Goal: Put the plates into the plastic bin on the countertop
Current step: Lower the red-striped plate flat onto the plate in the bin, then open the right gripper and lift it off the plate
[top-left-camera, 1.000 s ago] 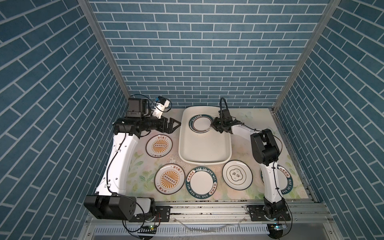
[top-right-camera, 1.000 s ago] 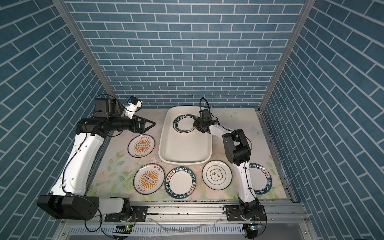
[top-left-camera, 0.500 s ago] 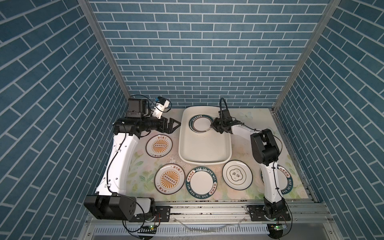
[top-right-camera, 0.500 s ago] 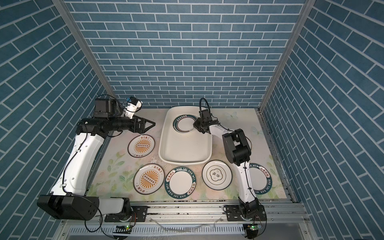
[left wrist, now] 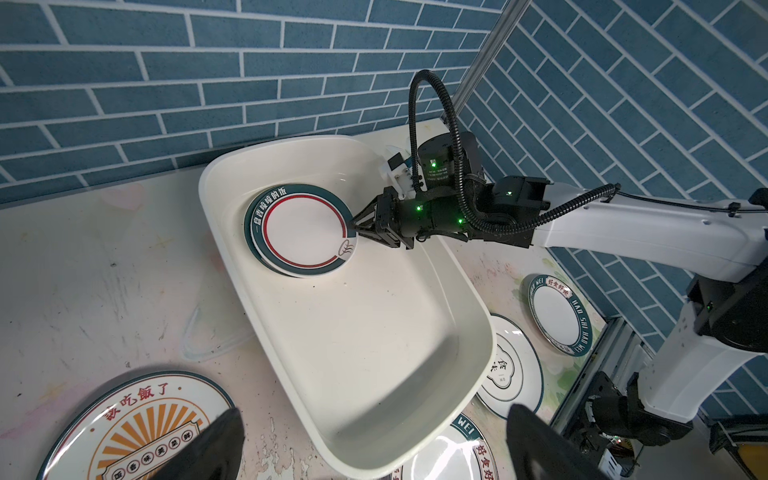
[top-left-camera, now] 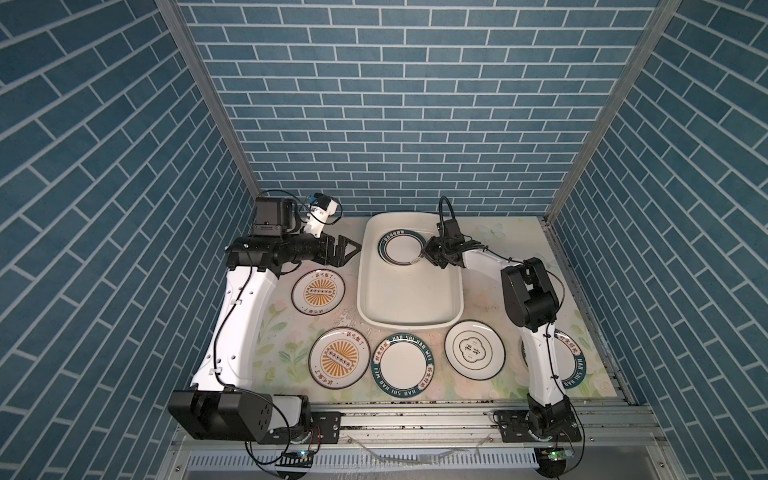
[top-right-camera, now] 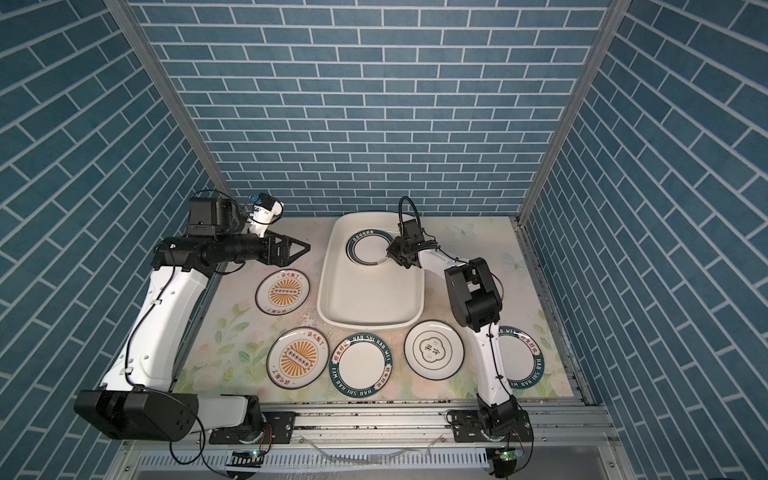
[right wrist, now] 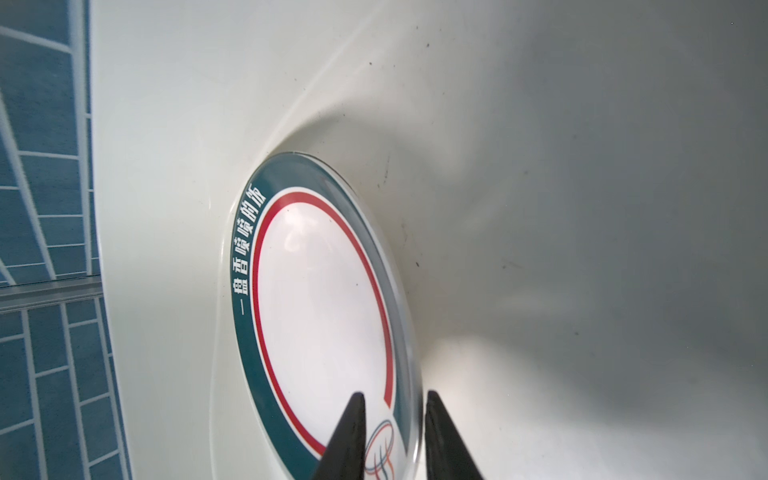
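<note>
At twelve o'clock inside the cream-white plastic bin, my right tool straddles the edge of the round green-rimmed white plate; I cannot tell whether it grips. At ten o'clock my left tool gapes wide.

corner plate — part-hidden, behind right arm

— What's on your counter right now?
— My bin sits at the back middle, with one sunburst plate just left of it. Along the front runs a row: second sunburst plate, green-rimmed plate, emblem plate, then another green-rimmed plate, partly hidden.
</note>
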